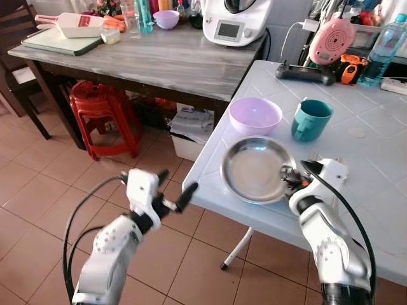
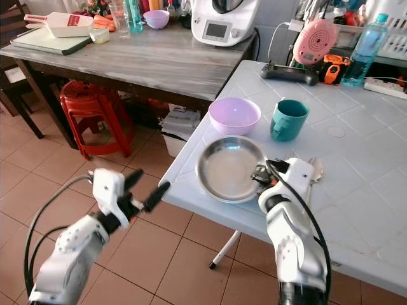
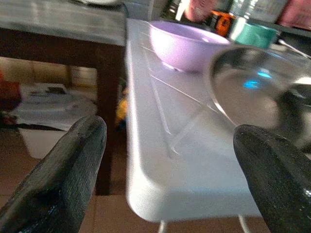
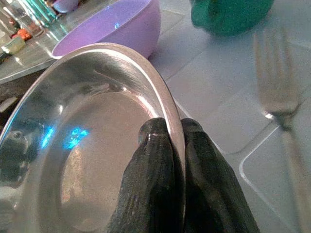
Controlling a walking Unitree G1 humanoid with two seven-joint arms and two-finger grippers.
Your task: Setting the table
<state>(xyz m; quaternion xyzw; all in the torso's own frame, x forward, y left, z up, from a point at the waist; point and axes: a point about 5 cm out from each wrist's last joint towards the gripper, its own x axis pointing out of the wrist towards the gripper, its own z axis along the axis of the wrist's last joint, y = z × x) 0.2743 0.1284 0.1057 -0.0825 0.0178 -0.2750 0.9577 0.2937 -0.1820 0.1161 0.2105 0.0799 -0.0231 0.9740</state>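
Observation:
A round steel plate [image 1: 254,169] lies near the front left corner of the white tiled table [image 1: 375,159]. My right gripper [image 1: 291,176] is shut on the plate's right rim [image 4: 171,116], one finger inside and one outside. Behind the plate stand a lilac bowl [image 1: 255,115] and a teal cup [image 1: 311,119]. A steel fork [image 4: 277,97] lies on the table just right of the plate. My left gripper [image 1: 173,189] is open, hanging over the floor just left of the table's edge [image 3: 146,160].
A grey wooden table [image 1: 159,54] stands behind with a kitchen machine [image 1: 234,20], a cutting board and bottles. A red stool [image 1: 102,114] and a white box [image 1: 187,133] sit under it. A pink device [image 1: 332,39], a water bottle [image 1: 383,51] and cables crowd the white table's far side.

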